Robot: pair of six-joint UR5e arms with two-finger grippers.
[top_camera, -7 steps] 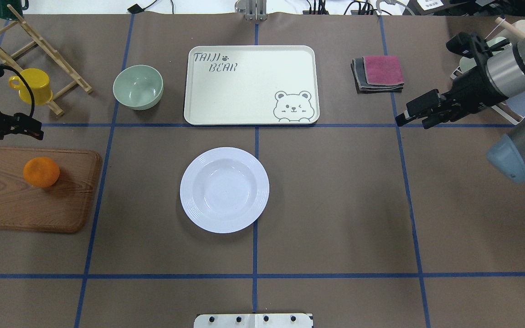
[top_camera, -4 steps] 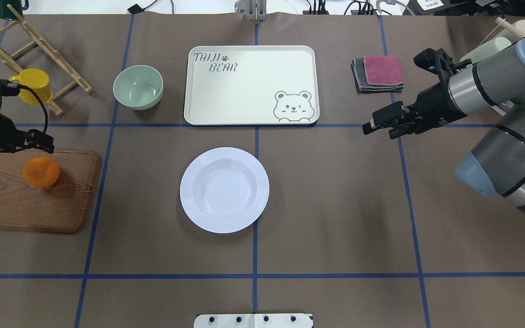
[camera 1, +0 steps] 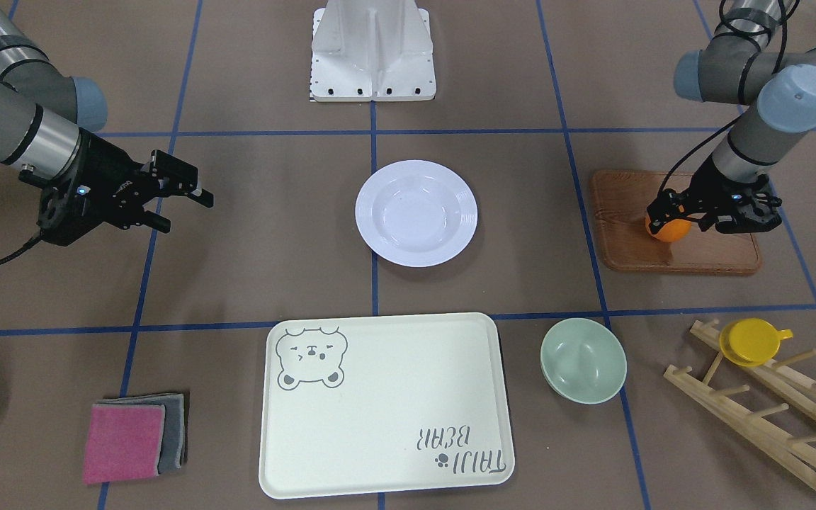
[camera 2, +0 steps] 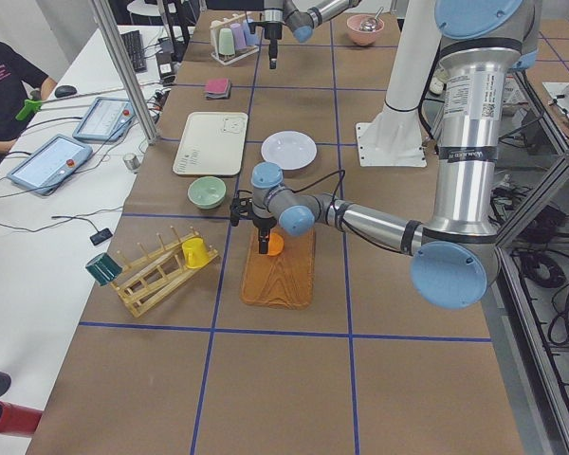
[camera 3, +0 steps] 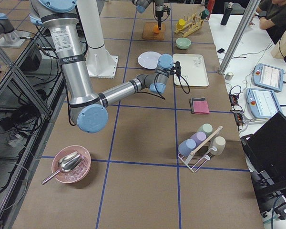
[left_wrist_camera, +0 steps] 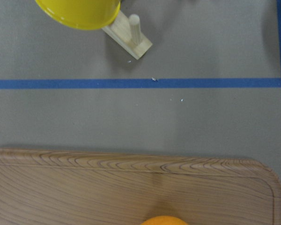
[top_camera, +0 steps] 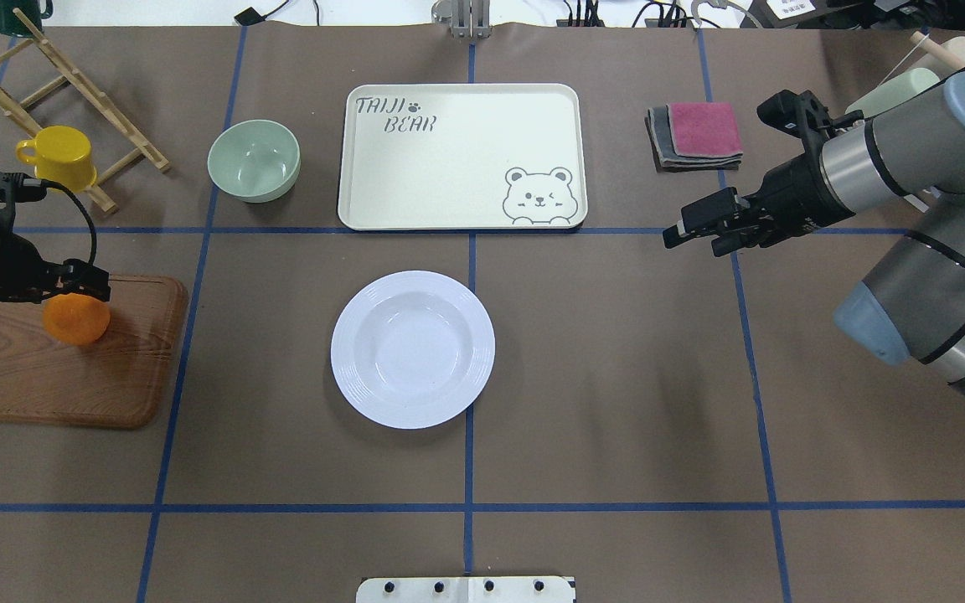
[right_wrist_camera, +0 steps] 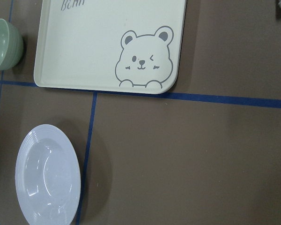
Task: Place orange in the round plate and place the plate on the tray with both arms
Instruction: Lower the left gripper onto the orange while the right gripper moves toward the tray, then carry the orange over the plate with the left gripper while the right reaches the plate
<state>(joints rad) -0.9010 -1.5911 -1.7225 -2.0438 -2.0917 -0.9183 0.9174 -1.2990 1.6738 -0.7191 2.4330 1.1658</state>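
orange (top_camera: 76,322) is on the board (top_camera: 72,385) at the robot's left end of the table, not in the plate. left gripper (top_camera: 87,283) is directly over it, tips at the orange's far edge. The left side cam shows one finger down just beside the fruit. Its jaws are wide open; can't tell whether they touch the fruit. The left wrist cam shows only the orange's top at the bottom edge, plus the board edge and a blue tape line.

plate (top_camera: 412,348) is bare, flat on the brown cover mid-table, overlapping the centre tape line. tray (top_camera: 461,155) lies just beyond it, apart from it and bare. The tray print reads "TAIJI BEAR" with a paw mark, and there is a winking bear face in the opposite corner. The white mark on the right gripper's body is too small to read.

right gripper (top_camera: 688,236) hangs above the table to the right of the tray's bear corner, jaws apart and holding nothing. Its wrist cam shows the bear corner, the plate and the bowl.

bowl (top_camera: 254,159) is left of the tray. cup (top_camera: 59,155) is on the rack (top_camera: 114,115). cloths (top_camera: 696,134) are right of the tray.
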